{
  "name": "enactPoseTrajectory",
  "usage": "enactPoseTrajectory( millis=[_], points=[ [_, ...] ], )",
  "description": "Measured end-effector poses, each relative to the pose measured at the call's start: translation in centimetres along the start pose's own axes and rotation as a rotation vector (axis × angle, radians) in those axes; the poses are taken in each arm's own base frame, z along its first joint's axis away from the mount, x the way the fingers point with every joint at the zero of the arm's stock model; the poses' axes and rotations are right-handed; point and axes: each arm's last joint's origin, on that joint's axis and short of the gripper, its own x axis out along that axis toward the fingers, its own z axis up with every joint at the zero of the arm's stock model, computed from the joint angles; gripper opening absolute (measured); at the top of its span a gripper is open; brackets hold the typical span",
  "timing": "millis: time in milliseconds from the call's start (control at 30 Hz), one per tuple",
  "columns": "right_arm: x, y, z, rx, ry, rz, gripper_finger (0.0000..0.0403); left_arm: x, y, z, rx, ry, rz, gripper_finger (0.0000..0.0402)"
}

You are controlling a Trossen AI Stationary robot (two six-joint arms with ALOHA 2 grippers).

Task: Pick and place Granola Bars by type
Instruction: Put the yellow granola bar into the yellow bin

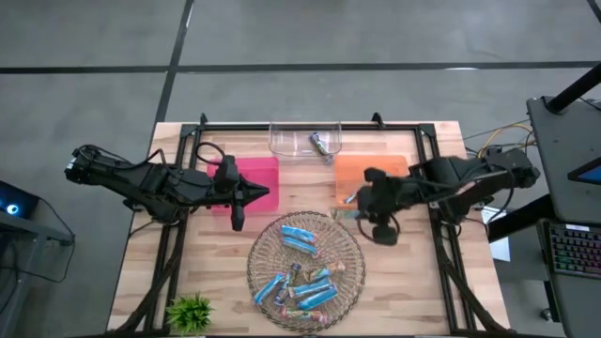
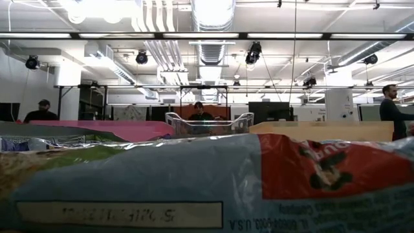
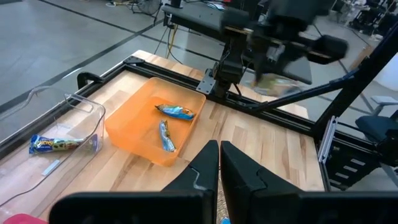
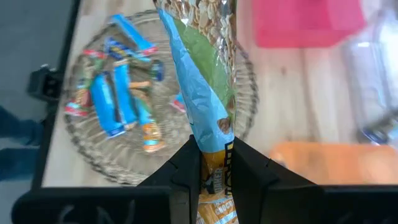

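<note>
The right gripper point(image 4: 211, 163), fingers clamped on a bar point(image 4: 202, 93), carries it between the basket point(image 1: 349, 246) at 6 o'clock and the orange tray point(image 1: 349, 171) at 1 o'clock, probably to drop there; left gripper point(image 1: 246, 194) waits closed.

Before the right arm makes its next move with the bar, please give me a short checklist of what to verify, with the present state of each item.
1. Right end effector grips the blue-and-green wrapped granola bar: ok, fingers shut on its end.
2. Held bar clear of the round wire basket: ok, it hangs above the rim.
3. Orange plastic tray has room: ok, only two bars inside.
4. Which tray suits this bar's type: cannot tell.
5. Left end effector out of the way: ok, shut, over the pink tray.
6. Clear plastic tray unobstructed: ok, one bar inside.
</note>
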Motion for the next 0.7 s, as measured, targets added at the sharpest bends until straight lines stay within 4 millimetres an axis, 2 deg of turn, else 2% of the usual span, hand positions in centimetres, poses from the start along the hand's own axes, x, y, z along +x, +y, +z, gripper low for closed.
enactPoseTrajectory(
  millis=[300, 500, 700],
  points=[
    [-0.1, -4.7, -2.3, 0.134, 0.011, -0.107, 0.0059, 0.0, 0.0, 0.0, 0.001, 0.001, 0.000, 0.0000],
    [0.0, -6.9, -4.9, 0.215, 0.037, -0.164, 0.0059, 0.0, 0.0, 0.0, 0.004, 0.001, 0.001, 0.0000],
    [0.8, -8.5, -7.2, 0.386, 0.025, -0.211, 0.0059, 0.0, 0.0, 0.0, 0.005, 0.001, 0.000, 0.0000]
  ],
)
